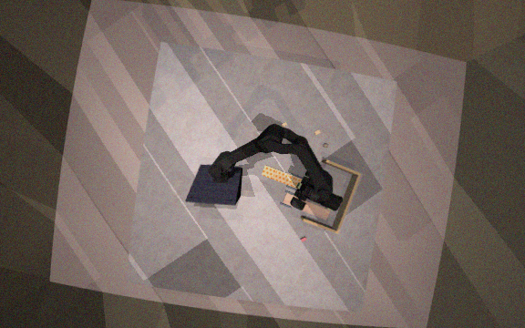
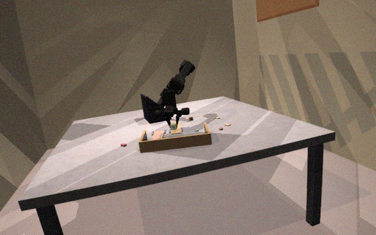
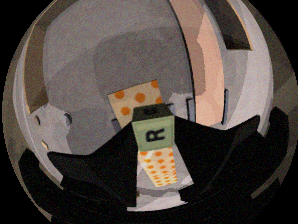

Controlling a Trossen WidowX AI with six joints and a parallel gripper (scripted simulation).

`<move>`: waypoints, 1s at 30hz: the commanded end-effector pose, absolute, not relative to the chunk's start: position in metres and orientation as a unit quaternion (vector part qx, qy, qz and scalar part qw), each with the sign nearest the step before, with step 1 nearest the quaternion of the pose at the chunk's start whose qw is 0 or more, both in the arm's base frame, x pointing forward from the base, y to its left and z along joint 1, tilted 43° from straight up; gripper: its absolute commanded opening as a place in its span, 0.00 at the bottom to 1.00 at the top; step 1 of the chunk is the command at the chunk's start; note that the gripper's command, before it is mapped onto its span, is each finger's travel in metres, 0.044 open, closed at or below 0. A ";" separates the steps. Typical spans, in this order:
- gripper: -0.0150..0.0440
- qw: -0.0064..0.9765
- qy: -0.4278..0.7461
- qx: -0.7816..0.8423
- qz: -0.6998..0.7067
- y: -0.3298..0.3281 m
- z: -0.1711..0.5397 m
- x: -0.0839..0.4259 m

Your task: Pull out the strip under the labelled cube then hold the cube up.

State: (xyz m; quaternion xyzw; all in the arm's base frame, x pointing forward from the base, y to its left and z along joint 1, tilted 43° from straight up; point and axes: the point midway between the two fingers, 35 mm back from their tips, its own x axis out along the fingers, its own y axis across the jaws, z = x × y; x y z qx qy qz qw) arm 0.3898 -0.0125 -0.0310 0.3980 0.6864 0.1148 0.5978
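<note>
The green cube marked R (image 3: 155,135) (image 2: 173,126) sits between the two black fingers of my gripper (image 1: 299,185), which is shut on it. In the wrist view the cube covers the middle of the cream strip with orange dots (image 1: 273,172) (image 2: 176,131) (image 3: 162,170). The strip's end shows beyond the cube, which seems to be a little above it. A plain salmon-pink strip (image 1: 316,210) (image 2: 157,134) (image 3: 210,65) lies beside the dotted one, between thin grey rails. The gripper and arm hide part of both strips in the top view.
A low wooden wall (image 1: 349,200) (image 2: 175,143) (image 3: 37,70) encloses three sides around the strips' far ends. A small red piece (image 1: 303,239) (image 2: 123,145) lies outside it. Small tan pieces lie on the other side, one of them a tan block (image 1: 317,132) (image 2: 227,125). A dark slab (image 1: 214,189) stands by the arm's base.
</note>
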 end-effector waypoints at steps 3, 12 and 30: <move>0.25 0.600 0.685 0.398 0.113 -0.025 -0.016 0.364; 0.25 0.599 0.685 0.399 0.113 -0.030 -0.009 0.347; 0.25 0.599 0.685 0.399 0.112 -0.036 0.002 0.302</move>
